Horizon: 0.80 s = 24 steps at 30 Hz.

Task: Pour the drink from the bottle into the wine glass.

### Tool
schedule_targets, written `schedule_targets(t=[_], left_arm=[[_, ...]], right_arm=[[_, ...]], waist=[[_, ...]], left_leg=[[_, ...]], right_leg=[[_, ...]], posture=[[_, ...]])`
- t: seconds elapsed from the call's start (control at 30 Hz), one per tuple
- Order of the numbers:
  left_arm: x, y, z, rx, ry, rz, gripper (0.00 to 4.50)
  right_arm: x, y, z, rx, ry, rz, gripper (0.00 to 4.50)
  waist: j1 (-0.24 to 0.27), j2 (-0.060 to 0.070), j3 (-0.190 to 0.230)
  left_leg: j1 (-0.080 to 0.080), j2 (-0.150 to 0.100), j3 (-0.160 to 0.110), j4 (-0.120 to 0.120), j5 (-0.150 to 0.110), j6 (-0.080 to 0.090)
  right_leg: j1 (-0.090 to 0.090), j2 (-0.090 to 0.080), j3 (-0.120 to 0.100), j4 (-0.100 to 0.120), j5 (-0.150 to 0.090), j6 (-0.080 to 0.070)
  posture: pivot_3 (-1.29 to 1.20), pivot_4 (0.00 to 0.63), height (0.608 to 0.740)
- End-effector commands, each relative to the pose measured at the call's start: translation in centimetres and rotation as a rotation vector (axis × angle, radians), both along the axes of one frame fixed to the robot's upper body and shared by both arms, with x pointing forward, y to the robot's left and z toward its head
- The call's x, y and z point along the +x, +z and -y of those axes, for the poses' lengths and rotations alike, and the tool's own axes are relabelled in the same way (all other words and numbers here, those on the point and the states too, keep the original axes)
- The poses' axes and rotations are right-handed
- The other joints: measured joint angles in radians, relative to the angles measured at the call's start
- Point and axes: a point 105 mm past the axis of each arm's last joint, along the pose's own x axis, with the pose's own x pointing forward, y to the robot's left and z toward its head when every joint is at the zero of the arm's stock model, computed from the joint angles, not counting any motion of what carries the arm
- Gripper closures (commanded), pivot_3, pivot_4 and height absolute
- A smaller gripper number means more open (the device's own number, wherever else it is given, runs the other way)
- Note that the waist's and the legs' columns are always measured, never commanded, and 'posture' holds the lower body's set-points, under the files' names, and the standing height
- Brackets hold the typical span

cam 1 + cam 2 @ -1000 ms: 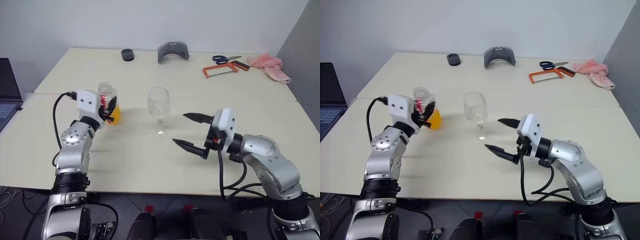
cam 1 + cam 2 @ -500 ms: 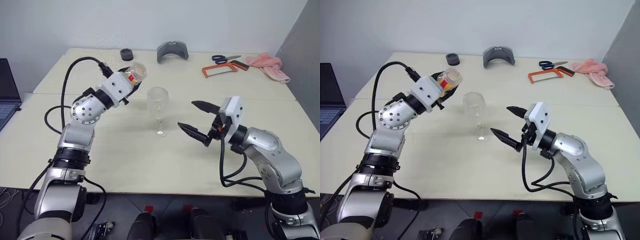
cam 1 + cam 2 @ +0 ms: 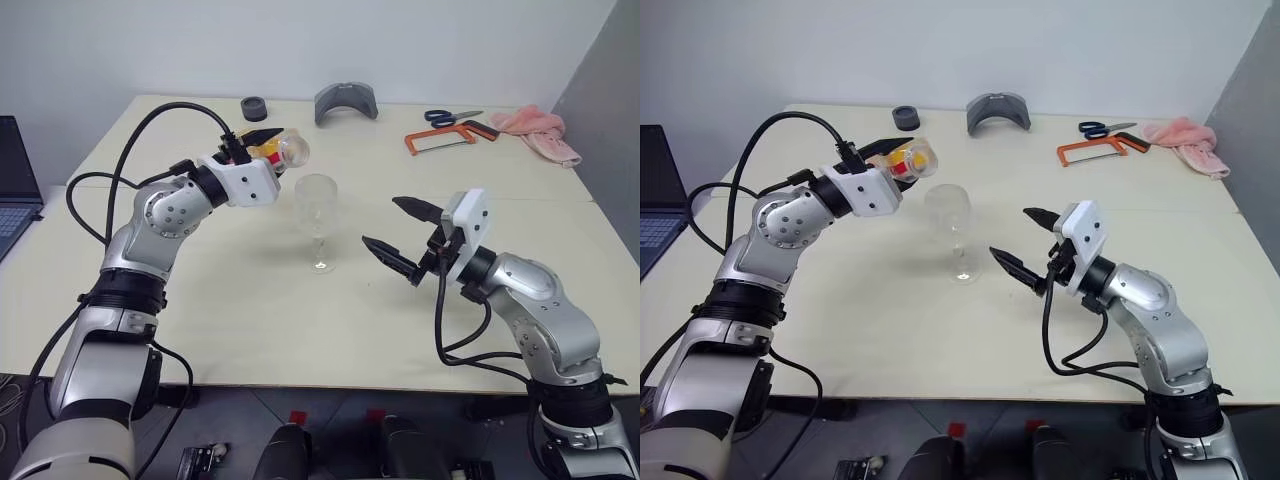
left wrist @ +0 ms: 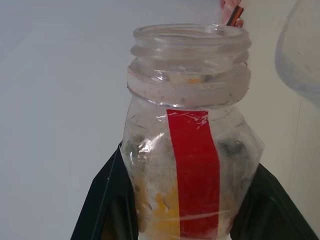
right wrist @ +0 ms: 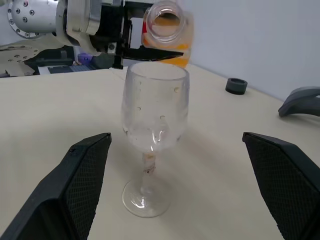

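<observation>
Bottle (image 3: 278, 152) lifted higher above table (image 3: 250, 310) by left end effector (image 3: 262, 140). Bottle tipped over onto side; before, upright above table. Open mouth now turned toward wine glass (image 3: 317, 220), just above and beside rim. Bottle carried closer to wine glass. Drink (image 5: 176, 44) now lying along low side of bottle; before, at bottom. Left arm raised and stretched out toward wine glass. Right end effector (image 3: 402, 238) moved a little away from wine glass.

Uncapped bottle (image 3: 283, 151) lies tipped above the empty upright wine glass (image 3: 317, 214).
</observation>
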Motion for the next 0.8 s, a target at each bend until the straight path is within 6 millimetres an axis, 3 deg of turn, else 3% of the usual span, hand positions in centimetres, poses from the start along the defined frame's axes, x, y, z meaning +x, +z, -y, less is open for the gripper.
schedule_targets(t=[0.03,0.4,0.8], left_arm=[[-0.5,2.6,0.2,0.021,-0.022,0.113,2.81],[-0.4,3.3,0.8,0.110,-0.046,0.188,2.81],[-0.4,4.0,0.9,0.177,-0.048,0.281,2.81]], right_arm=[[-1.1,1.5,0.9,0.008,0.058,0.042,0.00],[-1.7,1.6,2.4,-0.053,0.094,-0.005,0.00],[-1.7,1.3,2.1,-0.061,0.089,-0.004,0.00]], waist=[[0.000,0.000,0.000],[-0.001,0.000,0.000],[0.000,0.000,0.000]], left_leg=[[0.000,0.000,0.000,0.000,0.000,0.000],[0.000,0.000,0.002,0.000,0.000,0.000],[0.000,0.000,0.002,0.000,0.000,0.000]], right_leg=[[0.000,0.000,0.000,0.000,0.000,0.000],[0.000,0.000,0.000,0.000,0.000,0.000],[0.000,0.000,0.000,0.001,0.000,0.000]], posture=[[0.00,0.150,0.740],[0.00,0.150,0.740],[0.00,0.150,0.740]])
